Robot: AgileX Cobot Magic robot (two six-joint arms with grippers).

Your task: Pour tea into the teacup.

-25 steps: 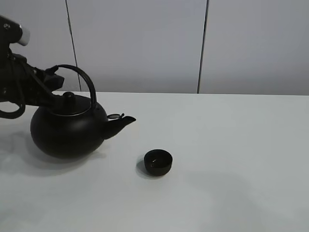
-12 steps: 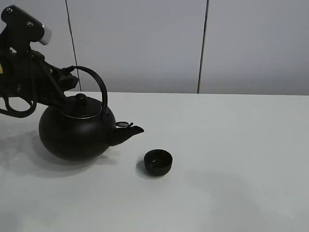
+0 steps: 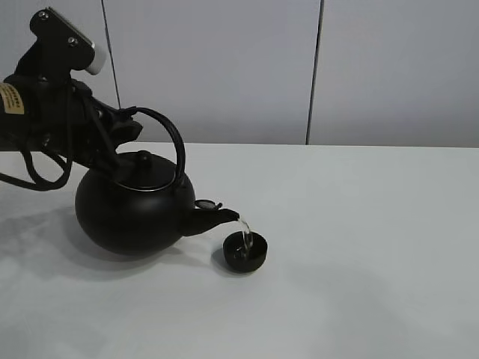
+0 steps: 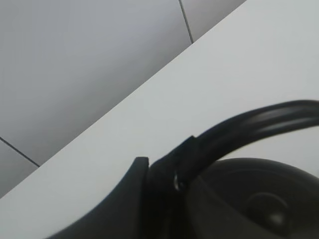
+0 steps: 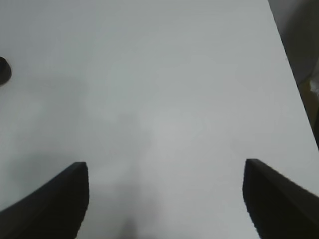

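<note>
Our left gripper [image 3: 126, 126] has its fingers clamped on the kettle [image 3: 133, 217] handle. The kettle's tipped, its long axis running handle-to-spout, and the spout [image 3: 218, 218] points right and down. The teacup [image 3: 245, 252] sits on the tabletop [image 3: 359, 224] just below the spout tip, catching the tea stream [image 3: 245, 228]. The left arm's way nearer. The right gripper [image 5: 164, 199] hangs well apart, fingers spread, nothing in them.

My left hand [image 3: 127, 129] clamped on kettle handle [image 3: 177, 146], arm slanting down. My right hand [image 5: 167, 199] spread wide, facing down.
</note>
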